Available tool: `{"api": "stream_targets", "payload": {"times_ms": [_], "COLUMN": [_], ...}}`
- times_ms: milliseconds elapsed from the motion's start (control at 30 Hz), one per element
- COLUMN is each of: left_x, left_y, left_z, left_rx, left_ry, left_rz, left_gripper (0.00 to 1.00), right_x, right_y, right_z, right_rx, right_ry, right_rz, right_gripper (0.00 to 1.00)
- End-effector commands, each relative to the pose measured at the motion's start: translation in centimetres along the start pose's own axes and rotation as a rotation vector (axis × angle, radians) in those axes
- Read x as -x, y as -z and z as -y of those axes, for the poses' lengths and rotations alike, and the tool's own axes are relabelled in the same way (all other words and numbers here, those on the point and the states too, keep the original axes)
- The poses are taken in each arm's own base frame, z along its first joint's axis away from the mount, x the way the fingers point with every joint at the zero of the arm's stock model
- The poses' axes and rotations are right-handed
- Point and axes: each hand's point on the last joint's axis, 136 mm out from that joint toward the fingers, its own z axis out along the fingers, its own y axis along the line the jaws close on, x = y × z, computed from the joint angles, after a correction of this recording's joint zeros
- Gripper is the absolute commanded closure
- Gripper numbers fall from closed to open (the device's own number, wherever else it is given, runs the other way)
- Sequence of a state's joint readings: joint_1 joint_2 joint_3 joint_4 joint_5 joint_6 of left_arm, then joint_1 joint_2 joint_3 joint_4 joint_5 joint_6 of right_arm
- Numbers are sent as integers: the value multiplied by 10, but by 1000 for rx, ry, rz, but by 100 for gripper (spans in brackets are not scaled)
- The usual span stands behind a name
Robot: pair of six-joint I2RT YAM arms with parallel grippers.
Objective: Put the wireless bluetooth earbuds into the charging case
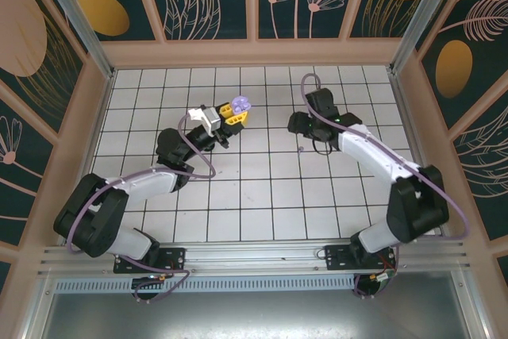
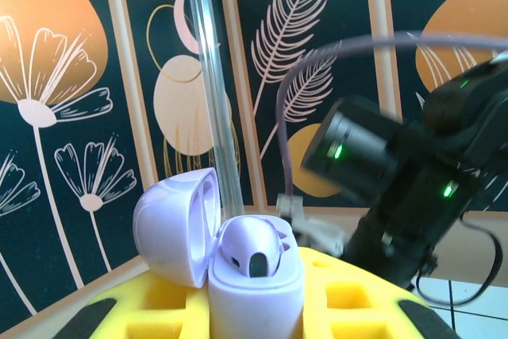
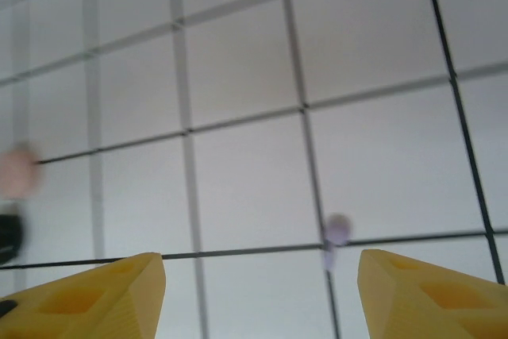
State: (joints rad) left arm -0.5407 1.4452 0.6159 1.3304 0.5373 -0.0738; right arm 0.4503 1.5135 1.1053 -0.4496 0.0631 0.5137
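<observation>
1. Along the near edge of the counter [image 1: 262, 204], the overhead view shows the left arm [image 1: 119, 204] and the right arm [image 1: 397, 188] bolted side by side, with bare grid squares between them.
2. Farther in, a loose lavender earbud [image 1: 300, 149] lies on the tiles just on the near side of the right hand, with open squares toward the left arm.
3. Right wrist view: the right hand [image 3: 258, 295] is spread and pinches nothing. The loose earbud [image 3: 336, 232] sits blurred on a grid line ahead of the fingertips.
4. Mid-counter, the left hand [image 1: 235, 114] is pressed together on the lavender charging case [image 1: 241, 104].
5. Left wrist view adds what the overhead cannot resolve: the lid [image 2: 176, 224] stands open to the left, and a seated lavender earbud [image 2: 252, 250] rests in the case.
6. Far side: the wooden wall [image 1: 254, 52] bounds the counter, well apart from both hands.
</observation>
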Motion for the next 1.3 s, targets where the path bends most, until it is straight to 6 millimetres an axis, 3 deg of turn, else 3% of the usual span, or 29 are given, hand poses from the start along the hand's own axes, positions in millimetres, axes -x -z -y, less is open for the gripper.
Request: {"api": "stream_targets", "payload": {"times_ms": [0,200,500,1267], "left_x": [8,8,7,3], "left_y": [2,6,8,8], "left_z": [4,5,7,7], "left_rx": [-1,3,-2,-4], "left_ry": [-27,-32,-24,-15], "left_rz": [19,15,19,21], "left_gripper": [100,100,100,100], "right_x": [-25,-39,-47,-44], "right_y": [-19,-45,-70,-94], "right_z": [29,43,46,42], "right_rx": [-132,-203,-233,-247], "right_ry": [-70,-117,-148,-145], "right_rz": [-89,-132,-167,-185], "right_gripper": [37,42,52,62]}}
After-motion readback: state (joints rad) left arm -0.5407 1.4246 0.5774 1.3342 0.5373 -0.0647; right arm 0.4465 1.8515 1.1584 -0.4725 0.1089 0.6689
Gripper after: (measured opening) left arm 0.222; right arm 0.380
